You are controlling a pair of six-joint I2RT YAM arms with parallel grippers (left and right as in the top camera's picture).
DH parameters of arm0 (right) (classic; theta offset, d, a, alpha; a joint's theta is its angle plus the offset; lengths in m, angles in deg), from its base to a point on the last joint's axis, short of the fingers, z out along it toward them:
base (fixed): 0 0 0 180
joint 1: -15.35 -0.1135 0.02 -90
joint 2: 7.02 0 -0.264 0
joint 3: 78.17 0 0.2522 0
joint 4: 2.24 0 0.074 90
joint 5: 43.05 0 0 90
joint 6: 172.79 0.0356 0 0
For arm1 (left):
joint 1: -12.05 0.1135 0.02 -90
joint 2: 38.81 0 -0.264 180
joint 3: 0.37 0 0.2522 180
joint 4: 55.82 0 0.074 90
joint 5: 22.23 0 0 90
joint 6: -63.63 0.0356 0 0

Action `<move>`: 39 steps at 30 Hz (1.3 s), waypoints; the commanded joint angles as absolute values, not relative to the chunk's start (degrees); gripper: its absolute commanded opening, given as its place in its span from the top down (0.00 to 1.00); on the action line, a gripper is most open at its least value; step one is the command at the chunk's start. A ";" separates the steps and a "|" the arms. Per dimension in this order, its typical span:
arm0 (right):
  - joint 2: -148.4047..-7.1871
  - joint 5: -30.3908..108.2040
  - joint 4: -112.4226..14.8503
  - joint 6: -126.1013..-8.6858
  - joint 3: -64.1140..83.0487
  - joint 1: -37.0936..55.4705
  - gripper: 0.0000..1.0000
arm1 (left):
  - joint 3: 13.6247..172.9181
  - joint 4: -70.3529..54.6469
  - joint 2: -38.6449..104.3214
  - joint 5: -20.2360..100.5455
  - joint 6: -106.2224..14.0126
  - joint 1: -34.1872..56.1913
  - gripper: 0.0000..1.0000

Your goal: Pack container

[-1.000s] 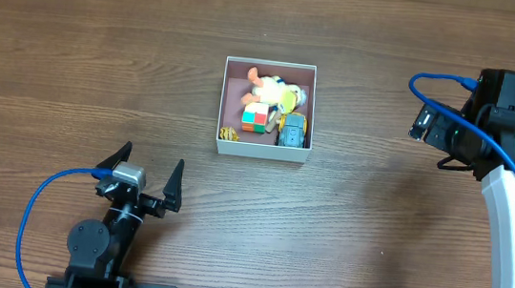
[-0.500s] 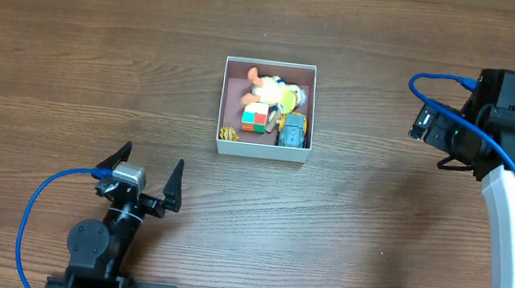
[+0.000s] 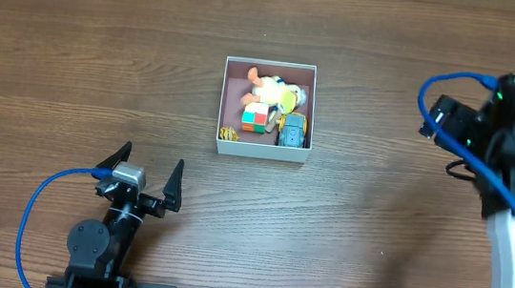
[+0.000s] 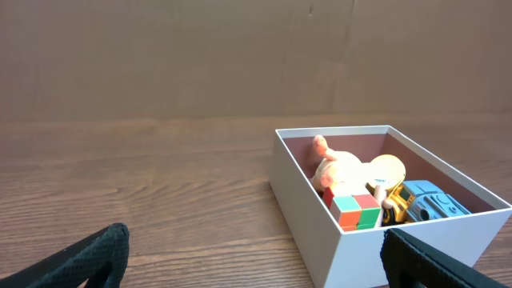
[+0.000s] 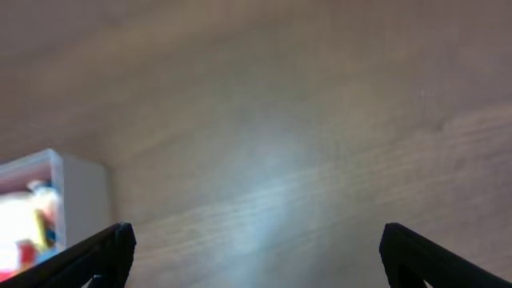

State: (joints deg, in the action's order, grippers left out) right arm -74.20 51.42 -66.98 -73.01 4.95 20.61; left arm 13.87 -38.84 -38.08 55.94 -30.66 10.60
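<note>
The container is seen on the wooden desk, in the middle of the overhead view, upright and open at the top. 4 small toys are held inside it: a peach and yellow plush toy against the far wall, a multicoloured cube nearer the front, a yellow and blue toy vehicle to the right of the cube, and a small yellow striped item in the front left corner, too small to be identified.

The left claw is held low over the desk near its base, well apart from the container, with its 2 fingers spread wide and nothing between them. The right claw is raised at the right side of the desk, also spread wide and empty; its wrist view is blurred, and only a corner of the container is shown at the left edge.
</note>
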 commanded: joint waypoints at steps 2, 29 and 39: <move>-60.58 47.44 -55.20 -73.21 -7.29 20.83 0.00 | 13.67 -38.88 -38.56 55.72 -30.20 10.95 0.00; -8.21 45.98 -22.94 -73.23 -58.61 12.04 0.00 | 13.67 -38.88 -38.56 55.72 -30.20 10.95 0.00; -7.19 46.26 -21.00 -73.08 -60.44 12.06 0.00 | 13.67 -38.88 -38.56 55.72 -30.20 10.95 0.00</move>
State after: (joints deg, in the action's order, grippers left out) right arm -7.86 45.47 -21.02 -72.97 -59.70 12.30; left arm 13.84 -38.81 -38.08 55.96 -30.64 10.60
